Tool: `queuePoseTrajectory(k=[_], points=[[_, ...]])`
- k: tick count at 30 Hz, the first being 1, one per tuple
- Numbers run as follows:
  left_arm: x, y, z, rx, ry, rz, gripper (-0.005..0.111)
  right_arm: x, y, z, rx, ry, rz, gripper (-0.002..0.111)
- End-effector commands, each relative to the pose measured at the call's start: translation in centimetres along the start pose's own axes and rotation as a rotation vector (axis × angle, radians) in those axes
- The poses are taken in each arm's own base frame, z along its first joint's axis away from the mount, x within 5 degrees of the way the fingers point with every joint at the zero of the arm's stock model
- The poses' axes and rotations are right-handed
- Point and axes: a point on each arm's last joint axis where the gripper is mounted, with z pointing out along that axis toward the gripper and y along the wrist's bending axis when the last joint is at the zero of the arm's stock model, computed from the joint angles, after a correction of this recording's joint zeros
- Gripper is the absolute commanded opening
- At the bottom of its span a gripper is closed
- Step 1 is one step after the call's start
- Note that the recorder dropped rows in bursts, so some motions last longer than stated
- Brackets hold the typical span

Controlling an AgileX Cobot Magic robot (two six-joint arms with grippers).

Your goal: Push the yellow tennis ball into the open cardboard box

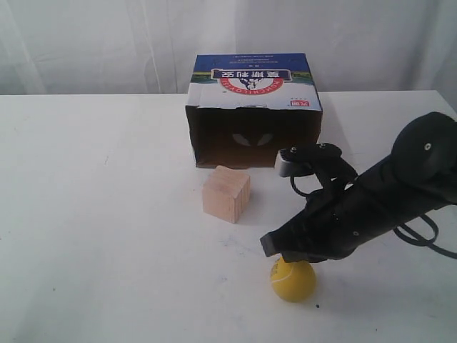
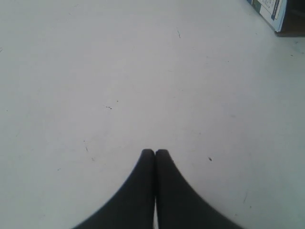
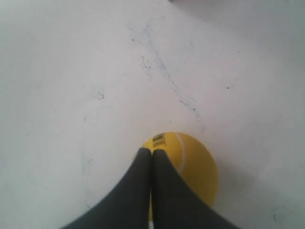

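While left pincer (image 2: pixel 155 151) and right pincer (image 3: pixel 151 151) sit closed empty, 1 ball (image 1: pixel 293 280), 1 cube (image 1: pixel 226 194), 1 box (image 1: pixel 253 82) rest.

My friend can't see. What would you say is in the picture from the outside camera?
The robot's black right gripper hangs over a yellow tennis ball on a white table. Farther back, a pale wooden cube stands before an open cardboard box lying on its side, dark opening toward the ball.
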Motion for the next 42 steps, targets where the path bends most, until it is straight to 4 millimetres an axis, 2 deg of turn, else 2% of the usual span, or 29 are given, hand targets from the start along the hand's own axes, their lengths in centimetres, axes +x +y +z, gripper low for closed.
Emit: queuePoseTrajectory(k=[1, 7, 13, 17, 25, 37, 42], points=[[0.1, 0.0, 0.0, 0.005, 0.001, -0.001, 0.000, -0.2, -0.1, -0.1, 0.018, -0.032, -0.019, 0.000], [0.1, 0.0, 0.0, 0.005, 0.001, -0.001, 0.000, -0.1, 0.0, -0.1, 0.007, -0.019, -0.037, 0.000], [0.1, 0.0, 0.0, 0.005, 0.001, -0.001, 0.000, 0.8, 0.4, -0.1, -0.043, 0.069, -0.102, 0.000], [0.1, 0.0, 0.0, 0.005, 0.001, -0.001, 0.000, 0.9, 0.0, 0.2, -0.008, 0.030, -0.095, 0.000], [0.1, 0.0, 0.0, 0.005, 0.001, -0.001, 0.000, 0.7, -1.1, 2.1, 0.044, 0.024, -0.076, 0.000], [0.1, 0.0, 0.0, 0.005, 0.001, -0.001, 0.000, -1.7, -2.4, 1.9, 0.195, -0.222, -0.084, 0.000], [0.1, 0.0, 0.0, 0.005, 0.001, -0.001, 0.000, -3.7, -2.7, -0.5, 0.325, -0.461, -0.166, 0.000]])
